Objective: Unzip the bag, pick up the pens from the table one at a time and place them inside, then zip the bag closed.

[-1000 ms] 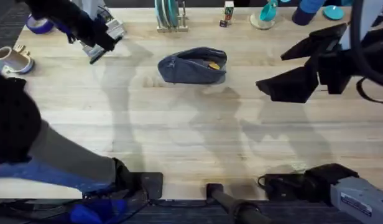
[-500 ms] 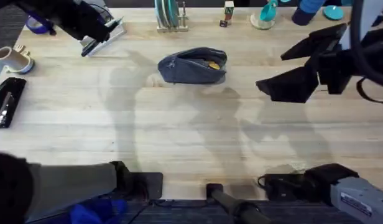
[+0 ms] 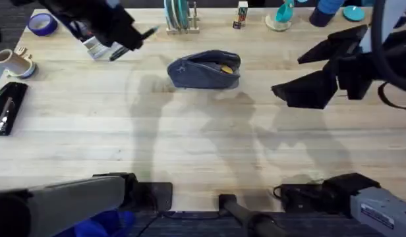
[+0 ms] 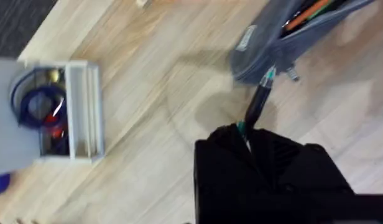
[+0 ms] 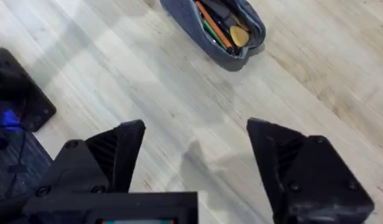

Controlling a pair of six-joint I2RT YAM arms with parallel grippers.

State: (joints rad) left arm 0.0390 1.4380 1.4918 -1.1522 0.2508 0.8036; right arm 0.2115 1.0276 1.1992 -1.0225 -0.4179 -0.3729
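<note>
One pen (image 4: 258, 103), slim and black, is clamped in the left gripper (image 3: 127, 41) above the far left of the table (image 3: 190, 138), tip toward the open bag (image 3: 204, 69) at far centre. Best to carry it over the zipper gap, align lengthwise, lower, then release. Right gripper (image 5: 194, 155) idles right, jaws apart.

Left gripper (image 3: 138, 36) carrying a pen (image 3: 132, 45)

You are seeing it hanging left of the open bag (image 3: 204, 70), while the right gripper (image 3: 285, 76) is sitting spread wide over the table (image 3: 190, 138).
</note>
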